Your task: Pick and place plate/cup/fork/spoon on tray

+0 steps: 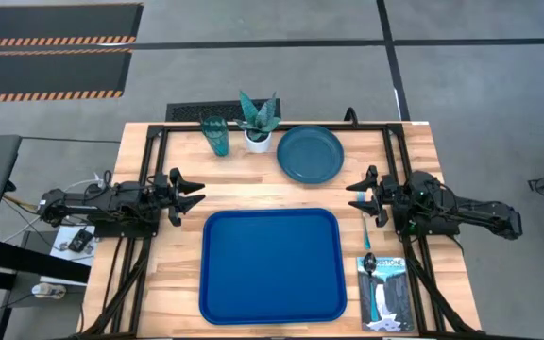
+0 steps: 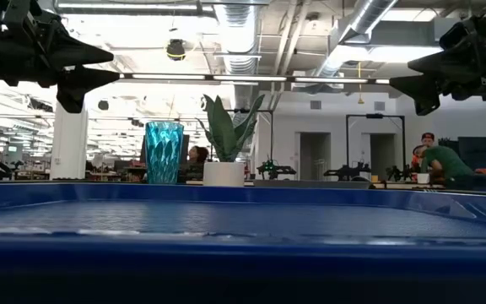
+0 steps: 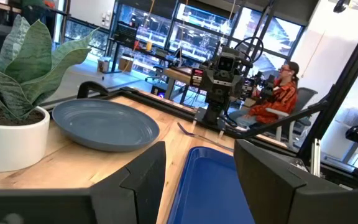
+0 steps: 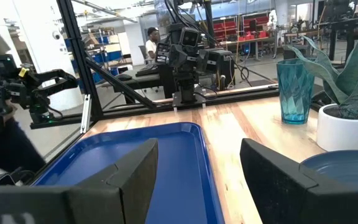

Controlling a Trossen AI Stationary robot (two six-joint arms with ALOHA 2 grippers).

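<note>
The blue tray (image 1: 272, 266) lies at the table's near middle. The teal-blue plate (image 1: 310, 154) rests flat at the far right of centre; it also shows in the left wrist view (image 3: 104, 123). The ribbed teal cup (image 1: 215, 134) stands upright at the far side, left of the plant. The fork (image 1: 363, 213) lies on the table right of the tray. The spoon (image 1: 372, 274) lies with its bowl on the booklet. My left gripper (image 1: 195, 195) is open and empty, left of the tray. My right gripper (image 1: 359, 195) is open and empty, right of the tray, above the fork's far end.
A white pot with a spiky plant (image 1: 258, 121) stands between cup and plate. A waterfall-photo booklet (image 1: 386, 293) lies at the near right corner. A black frame (image 1: 385, 161) runs around the table's edges. People sit in the room beyond.
</note>
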